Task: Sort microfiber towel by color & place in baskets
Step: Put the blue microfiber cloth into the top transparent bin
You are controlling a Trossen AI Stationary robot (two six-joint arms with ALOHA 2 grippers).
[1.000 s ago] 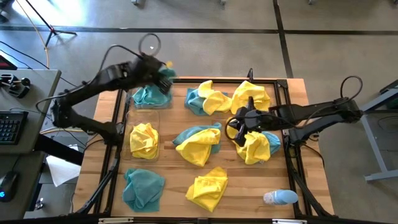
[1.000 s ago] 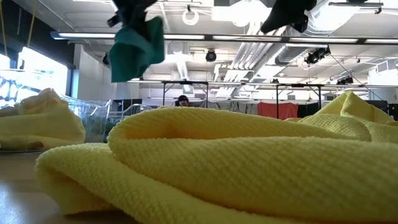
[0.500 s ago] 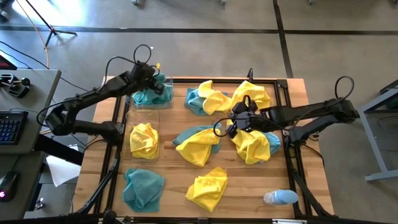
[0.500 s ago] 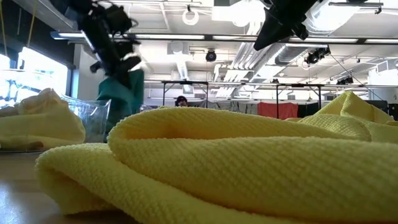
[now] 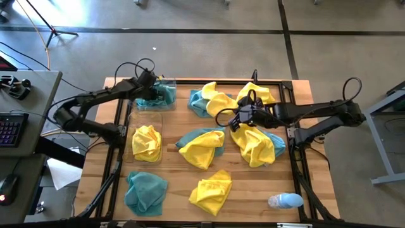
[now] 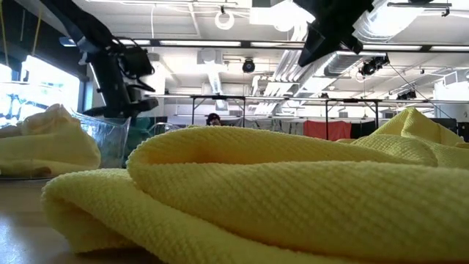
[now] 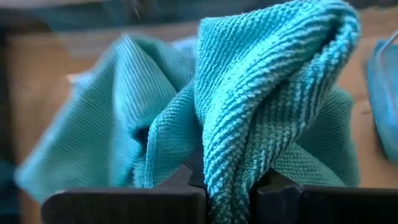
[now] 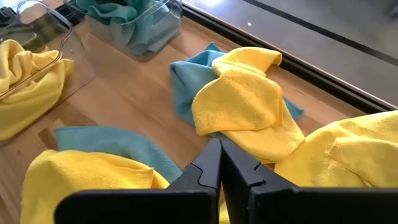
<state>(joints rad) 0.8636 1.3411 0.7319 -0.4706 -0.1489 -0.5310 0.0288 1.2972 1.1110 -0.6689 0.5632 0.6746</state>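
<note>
My left gripper [image 5: 152,90] is down in the far-left clear basket [image 5: 169,83], shut on a teal towel [image 7: 267,81] among other teal cloth. A second basket [image 5: 155,119] near it holds a yellow towel [image 5: 146,142]. My right gripper [image 5: 236,118] is shut and holds nothing. It hovers over the table's middle, between a yellow-and-teal pile [image 5: 212,101] and a yellow towel [image 5: 253,145] lying on a teal one. More towels lie loose: yellow over teal [image 5: 201,147], yellow [image 5: 212,190], teal [image 5: 145,193], yellow [image 5: 256,95]. My left gripper pinches a raised fold of the teal towel [image 7: 231,177] between its two fingers, several layers thick. It comes from above, slanting down into the basket. The rest of the towel spreads out beyond the fingers onto the teal cloth in the basket.
A small pale-blue-and-white rounded object [image 5: 285,201] lies near the table's near right corner. Black frame rails [image 5: 294,126] run along the table's edges. In the low view a yellow towel [image 6: 293,198] fills the foreground. Bare wood shows between the towels near the front middle.
My left gripper has come down from high above the far-left basket into it, carrying the hanging teal towel, which now sits low behind the basket wall. My right gripper has moved toward the table's far edge and a little left, away from the yellow towel beneath it.
</note>
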